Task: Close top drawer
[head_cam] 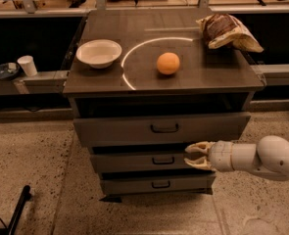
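Below the top drawer (114,129) of three, one gripper (189,155) hangs slightly parted, empty.

**Off-task items on and around the table**

On the table (212,75) I see a white bowl (99,53) at left, an orange (168,63) near the middle and a crumpled snack bag (227,32) at the back right corner, all well apart; a pale arc (133,51) curves round the orange's left side; a white cup (27,65) and dark dish (4,71) sit on the ledge (43,77) at left; my end effector (197,154) hangs before the middle drawer (134,162), at its right end.
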